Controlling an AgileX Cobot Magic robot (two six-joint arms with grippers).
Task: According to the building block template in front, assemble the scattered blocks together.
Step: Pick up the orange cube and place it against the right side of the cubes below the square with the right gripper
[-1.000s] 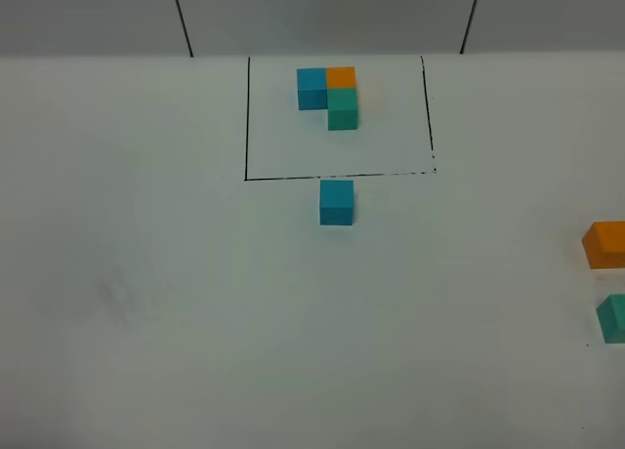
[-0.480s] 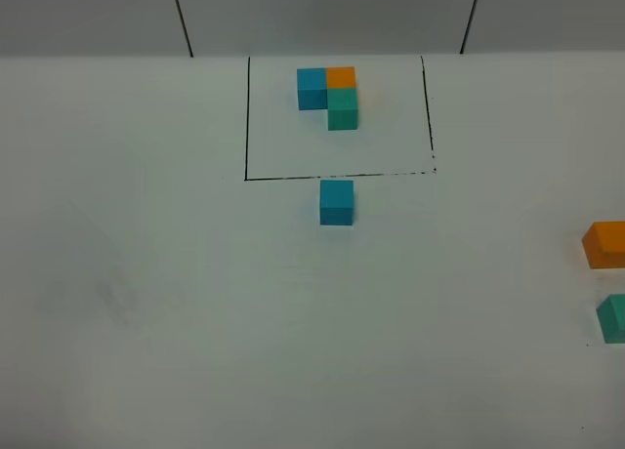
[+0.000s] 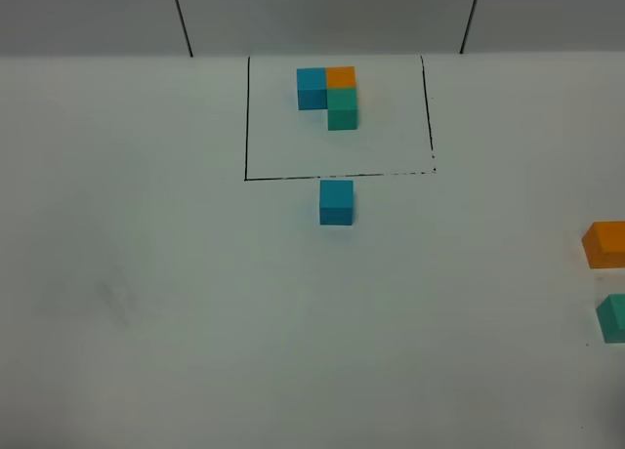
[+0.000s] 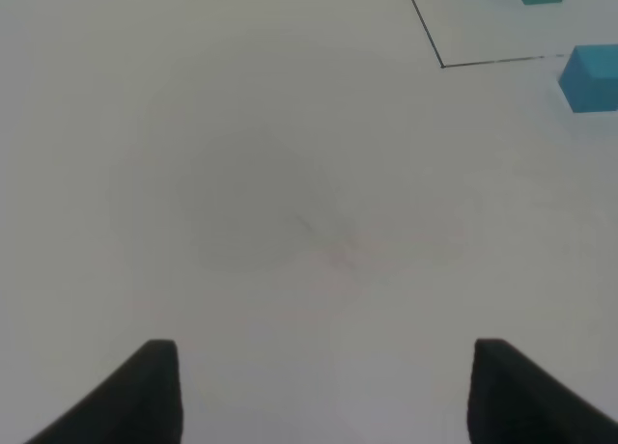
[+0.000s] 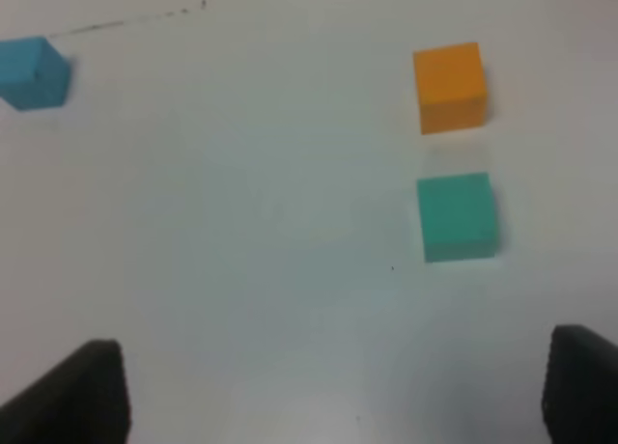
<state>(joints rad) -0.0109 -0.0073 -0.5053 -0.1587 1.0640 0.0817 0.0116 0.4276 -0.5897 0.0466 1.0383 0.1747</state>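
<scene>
The template L point(image 3: 328, 96) sits inside the black frame point(image 3: 247, 117), upper centre. The sky-blue cube point(image 3: 336, 202) stands alone just below the frame's lower line. The orange cube point(image 3: 605, 244) and teal-green cube point(image 3: 613, 318) lie near each other, clipped by the right edge. Both the left jaws and the right jaws stand spread, grasping nothing, over the bare surface point(image 3: 146, 293).

Risk: jaws closing on one cube at the right edge may nudge its neighbour. A skewed placement could shove the sky-blue cube askew.

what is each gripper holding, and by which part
Nothing. The left gripper and right gripper hang open; the loose blue cube, orange cube and green cube lie untouched.
</scene>
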